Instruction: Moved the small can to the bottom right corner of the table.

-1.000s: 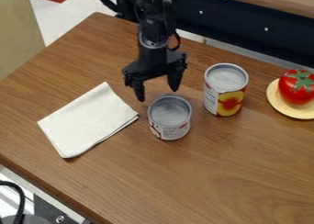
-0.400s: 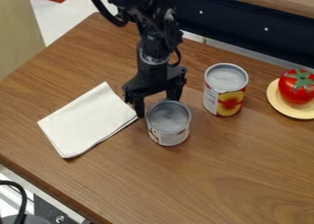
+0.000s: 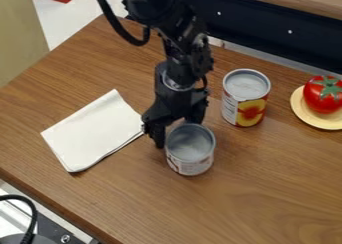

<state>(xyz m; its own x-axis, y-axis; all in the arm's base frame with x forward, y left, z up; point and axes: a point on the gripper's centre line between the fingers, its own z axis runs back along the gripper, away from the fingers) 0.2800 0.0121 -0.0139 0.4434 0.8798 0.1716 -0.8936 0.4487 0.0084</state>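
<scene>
1. Gripper (image 3: 176,133): jaws stood apart, behind the small can (image 3: 191,164).
2. Small can: sat mid-table, between white cloth (image 3: 93,132) and taller can (image 3: 248,111); its contents couldn't be told.
3. Yellow plate (image 3: 302,111): held a tomato (image 3: 322,99).

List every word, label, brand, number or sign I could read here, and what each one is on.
No text can be read for certain.
Small can: print on its side, too small to read.
Taller can: print beside a red and yellow picture, too small to read.
Folded cloth: no lettering seen.
</scene>
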